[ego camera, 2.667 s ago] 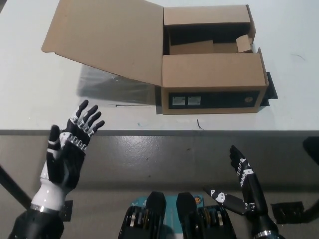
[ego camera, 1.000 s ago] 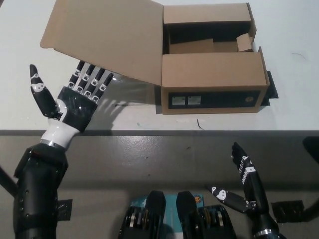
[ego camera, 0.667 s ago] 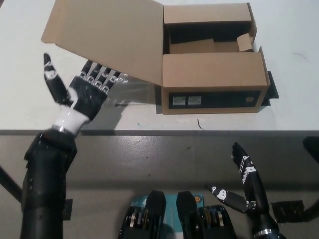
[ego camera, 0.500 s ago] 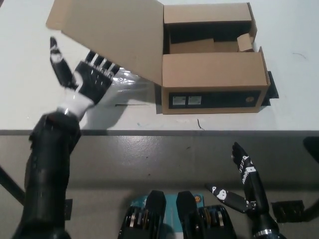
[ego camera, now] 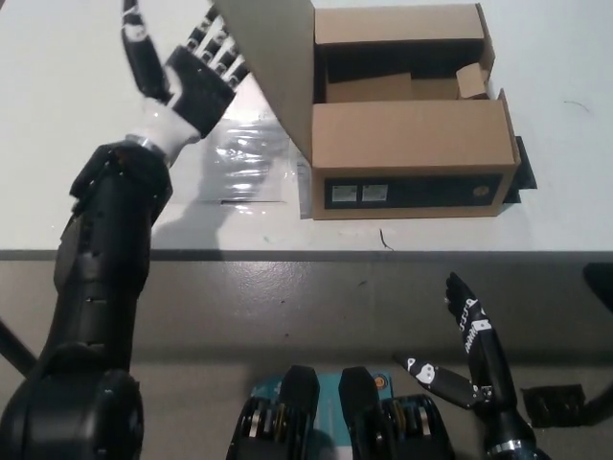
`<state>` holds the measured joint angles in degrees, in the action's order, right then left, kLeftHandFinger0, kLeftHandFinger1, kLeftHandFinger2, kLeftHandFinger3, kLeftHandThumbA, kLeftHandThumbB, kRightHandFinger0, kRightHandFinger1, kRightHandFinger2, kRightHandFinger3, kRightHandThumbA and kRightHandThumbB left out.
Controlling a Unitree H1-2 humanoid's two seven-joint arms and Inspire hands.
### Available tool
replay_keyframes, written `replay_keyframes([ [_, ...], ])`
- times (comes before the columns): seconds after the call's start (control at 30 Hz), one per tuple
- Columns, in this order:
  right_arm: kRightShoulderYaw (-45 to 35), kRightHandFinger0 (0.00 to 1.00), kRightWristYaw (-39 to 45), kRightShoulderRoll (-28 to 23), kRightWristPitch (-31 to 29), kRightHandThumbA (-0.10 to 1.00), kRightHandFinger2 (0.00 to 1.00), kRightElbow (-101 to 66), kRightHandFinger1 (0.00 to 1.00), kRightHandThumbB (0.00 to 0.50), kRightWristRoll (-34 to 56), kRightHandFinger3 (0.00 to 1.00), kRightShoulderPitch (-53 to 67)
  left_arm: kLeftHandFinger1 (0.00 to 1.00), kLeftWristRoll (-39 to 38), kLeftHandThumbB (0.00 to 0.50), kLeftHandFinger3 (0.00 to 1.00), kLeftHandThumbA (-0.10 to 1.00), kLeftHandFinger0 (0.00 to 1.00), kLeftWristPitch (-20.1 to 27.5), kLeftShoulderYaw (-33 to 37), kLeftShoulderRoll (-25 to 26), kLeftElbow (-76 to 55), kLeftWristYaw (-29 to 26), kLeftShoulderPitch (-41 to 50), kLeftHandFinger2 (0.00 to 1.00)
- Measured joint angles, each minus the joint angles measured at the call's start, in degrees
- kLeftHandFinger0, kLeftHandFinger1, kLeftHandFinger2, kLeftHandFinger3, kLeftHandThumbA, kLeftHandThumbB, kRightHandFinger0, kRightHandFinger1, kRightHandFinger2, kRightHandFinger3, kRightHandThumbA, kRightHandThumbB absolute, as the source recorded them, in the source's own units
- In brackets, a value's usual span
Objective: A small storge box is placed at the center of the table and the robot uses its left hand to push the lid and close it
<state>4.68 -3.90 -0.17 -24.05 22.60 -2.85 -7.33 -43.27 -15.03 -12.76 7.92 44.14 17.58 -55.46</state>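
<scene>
Since the earlier frames: left hand (ego camera: pixel 192 77) has travelled up from the near table edge to the underside of the lid (ego camera: pixel 278 72), and the lid has swung from lying flat to standing nearly upright.

Item, storage box (ego camera: pixel 407 134): brown cardboard, sits on the white table (ego camera: pixel 77 163) right of centre, label panel facing the robot. Interior exposed at the far half; a near flap already covers the front half. A small loose flap (ego camera: pixel 469 81) stands inside at the right.

Item, lid: hinged along the box's left wall, tilted slightly outward from vertical.

Item, left hand: open, fingers spread flat against the lid's outer face, thumb held apart; holds nothing.

Item, right hand (ego camera: pixel 469 350): rests low at the bottom right, below the table edge, fingers extended, empty.

Step in hand: the push, judged about halfway. The next move calls for carrying the lid past vertical and rightward, then pressing it down over the opening without shifting the box.
</scene>
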Motion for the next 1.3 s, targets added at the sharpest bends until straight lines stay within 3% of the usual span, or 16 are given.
replay_keyframes([
  [0.1,0.00,1.00,0.01,-0.03,0.01,1.00,1.00,0.05,1.00,0.418,-0.04,1.00,0.06,1.00,3.80,0.440,1.00,1.00,1.00,1.07,4.81,0.10,-1.92,-0.25,0.37,1.00],
  [0.13,0.00,1.00,0.02,-0.03,0.02,1.00,1.00,0.10,1.00,0.417,-0.05,1.00,0.09,1.00,5.11,0.481,1.00,1.00,1.00,1.41,6.70,0.15,-2.29,-0.28,0.53,1.00],
  [0.17,0.00,1.00,0.02,-0.04,0.02,1.00,1.00,0.14,1.00,0.424,-0.06,1.00,0.12,1.00,6.12,0.433,1.00,1.00,1.00,1.65,7.75,0.16,-2.50,-0.29,0.63,1.00],
  [0.33,-0.01,1.00,0.05,-0.03,0.03,1.00,1.00,0.43,1.00,0.415,-0.10,1.00,0.23,1.00,12.20,0.385,1.00,1.00,1.00,3.82,14.77,0.53,-2.96,-0.63,0.98,1.00],
  [0.47,-0.01,1.00,0.05,-0.03,0.04,1.00,1.00,0.61,1.00,0.403,-0.11,1.00,0.24,1.00,16.12,0.423,1.00,1.00,1.00,5.47,19.18,1.01,-3.05,-1.17,0.94,1.00],
  [1.03,-0.02,1.00,0.07,-0.05,0.05,1.00,1.00,1.51,1.00,0.396,-0.13,1.00,0.32,1.00,34.93,0.390,1.00,1.00,1.00,15.41,38.52,4.29,-4.57,-5.30,-0.47,1.00],
  [1.13,-0.01,1.00,0.08,-0.05,0.05,1.00,1.00,1.69,1.00,0.386,-0.13,1.00,0.33,1.00,38.06,0.409,1.00,1.00,1.00,16.85,40.95,5.22,-6.00,-5.93,-0.45,1.00],
  [1.17,-0.01,1.00,0.08,-0.05,0.05,1.00,1.00,1.70,1.00,0.388,-0.13,1.00,0.33,1.00,39.29,0.436,1.00,1.00,1.00,17.31,41.71,5.64,-6.89,-6.11,-0.38,1.00],
  [1.23,-0.01,1.00,0.10,-0.04,0.05,1.00,1.00,1.69,1.00,0.388,-0.14,1.00,0.31,1.00,41.67,0.404,1.00,1.00,1.00,17.70,42.88,6.56,-9.60,-6.46,0.06,1.00],
  [1.3,-0.01,1.00,0.10,-0.07,0.05,1.00,1.00,1.70,1.00,0.393,-0.14,1.00,0.31,1.00,43.73,0.407,1.00,1.00,1.00,17.79,43.73,7.52,-13.38,-6.49,1.12,1.00],
])
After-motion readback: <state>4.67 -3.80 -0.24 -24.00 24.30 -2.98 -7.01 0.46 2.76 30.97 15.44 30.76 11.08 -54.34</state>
